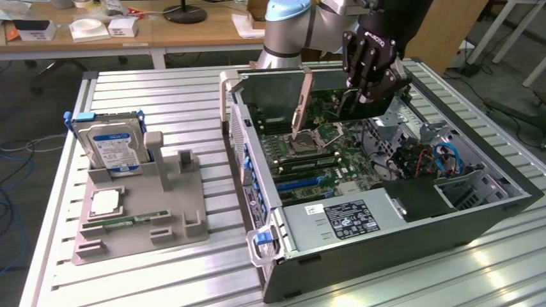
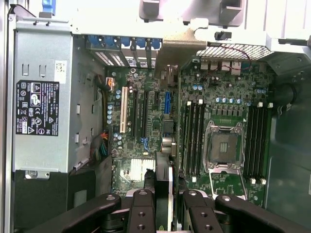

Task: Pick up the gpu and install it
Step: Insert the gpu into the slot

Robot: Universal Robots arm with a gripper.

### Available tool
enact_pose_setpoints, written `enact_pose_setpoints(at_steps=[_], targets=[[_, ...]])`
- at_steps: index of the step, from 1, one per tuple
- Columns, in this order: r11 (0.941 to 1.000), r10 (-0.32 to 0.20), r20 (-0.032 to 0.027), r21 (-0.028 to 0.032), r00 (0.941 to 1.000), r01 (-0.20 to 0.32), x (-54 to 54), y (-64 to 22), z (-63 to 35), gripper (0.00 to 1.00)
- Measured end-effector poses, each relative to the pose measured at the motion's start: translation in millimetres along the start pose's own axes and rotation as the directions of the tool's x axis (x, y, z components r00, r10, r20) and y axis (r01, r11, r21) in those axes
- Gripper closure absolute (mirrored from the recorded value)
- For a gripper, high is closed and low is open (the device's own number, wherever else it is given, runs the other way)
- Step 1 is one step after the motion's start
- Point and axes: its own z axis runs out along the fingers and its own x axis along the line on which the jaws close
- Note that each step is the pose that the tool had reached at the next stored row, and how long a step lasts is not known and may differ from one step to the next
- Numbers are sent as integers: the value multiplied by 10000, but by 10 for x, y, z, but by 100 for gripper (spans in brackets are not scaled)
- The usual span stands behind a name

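Note:
The gpu (image 1: 301,103) hangs upright and edge-on over the motherboard (image 1: 320,157) inside the open computer case (image 1: 410,243), its copper-coloured end bracket toward the case's rear wall. My gripper (image 1: 364,96) reaches down from above and is shut on the card's upper edge. In the wrist view the gpu (image 2: 165,182) appears as a thin dark edge between my two black fingers (image 2: 142,206), with its bracket (image 2: 177,48) reaching the rear slot openings. The card hovers over the expansion slots (image 2: 141,116), between the white slot and the memory banks; whether it touches a slot is unclear.
The power supply (image 1: 341,217) fills the case's near end, and blue cables (image 1: 444,160) lie at the exterior view's right. A CPU socket (image 2: 224,145) sits beside the memory slots. On the slatted table, a grey holder (image 1: 140,224) carries a hard drive (image 1: 107,144), a processor chip (image 1: 104,201) and a memory stick (image 1: 128,222).

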Motion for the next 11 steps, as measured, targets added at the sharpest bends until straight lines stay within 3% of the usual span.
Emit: enact_pose_setpoints(at_steps=[6,11], targets=[[10000,0,-3,100,10000,1,0,-1,22,73],[9999,0,-3,105,10000,0,0,-1,64,73]])
